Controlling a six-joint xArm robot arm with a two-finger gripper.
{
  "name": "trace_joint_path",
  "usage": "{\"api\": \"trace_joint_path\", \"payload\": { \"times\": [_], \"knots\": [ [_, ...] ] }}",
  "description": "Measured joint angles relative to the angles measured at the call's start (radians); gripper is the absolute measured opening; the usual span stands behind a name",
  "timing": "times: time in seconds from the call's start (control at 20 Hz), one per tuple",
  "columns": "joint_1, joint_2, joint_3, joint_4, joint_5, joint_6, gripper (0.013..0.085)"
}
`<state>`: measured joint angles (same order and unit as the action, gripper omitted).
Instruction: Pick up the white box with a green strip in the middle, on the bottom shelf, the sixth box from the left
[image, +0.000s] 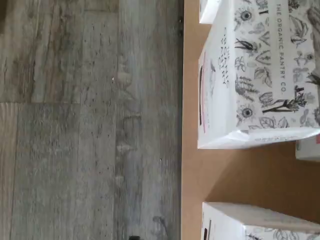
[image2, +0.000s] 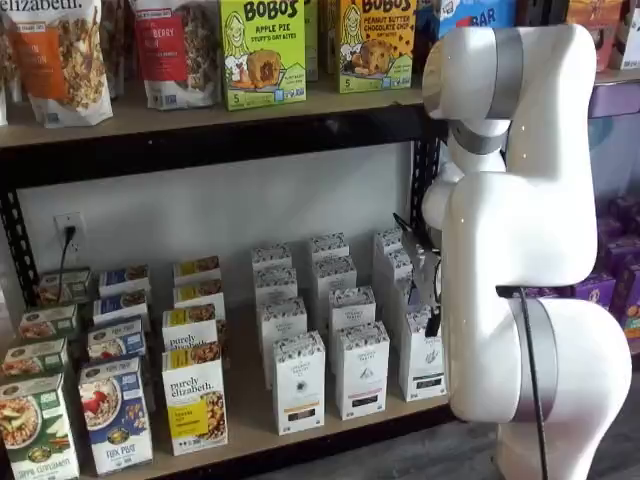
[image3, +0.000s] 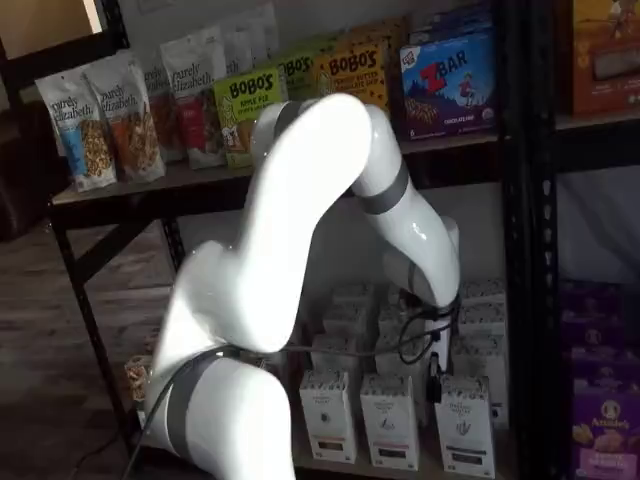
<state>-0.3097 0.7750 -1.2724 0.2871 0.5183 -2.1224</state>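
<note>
The white box (image2: 422, 357) stands at the right end of the front row of slim white cartons on the bottom shelf (image2: 300, 442). It also shows in a shelf view (image3: 466, 428). My gripper (image3: 436, 376) hangs just above and a little left of it, with only dark parts and a cable showing. In a shelf view the gripper (image2: 432, 318) is mostly hidden by the white arm, and I see no finger gap. The wrist view looks down on a floral-topped carton (image: 255, 75) at the board's front edge (image: 192, 170). I cannot tell which of the row it is.
Two near-alike white cartons (image2: 361, 370) (image2: 298, 383) stand to the left, with more rows behind. A purely elizabeth box (image2: 195, 400) and colourful boxes are further left. A black rack post (image3: 525, 300) stands close on the right. The grey plank floor (image: 90, 125) lies below.
</note>
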Motion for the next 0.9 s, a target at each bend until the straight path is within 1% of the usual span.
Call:
{"api": "trace_joint_path", "payload": {
  "times": [0.05,0.1,0.15,0.2,0.35,0.45,0.7,0.9],
  "knots": [
    [-0.001,0.004,-0.019,-0.017,0.037,0.015,0.085],
    [-0.002,0.015,-0.068,-0.055,0.12,0.051,0.085],
    [-0.002,0.021,-0.096,-0.074,0.165,0.071,0.085],
    [0.0,0.024,-0.109,-0.081,0.183,0.079,0.085],
    [0.006,0.03,-0.133,-0.081,0.193,0.088,0.085],
    [0.01,0.038,-0.148,-0.09,0.19,0.1,0.085],
    [0.016,0.08,-0.195,-0.147,0.185,0.152,0.085],
    [0.016,0.129,-0.232,-0.189,0.162,0.185,0.085]
  ]
}}
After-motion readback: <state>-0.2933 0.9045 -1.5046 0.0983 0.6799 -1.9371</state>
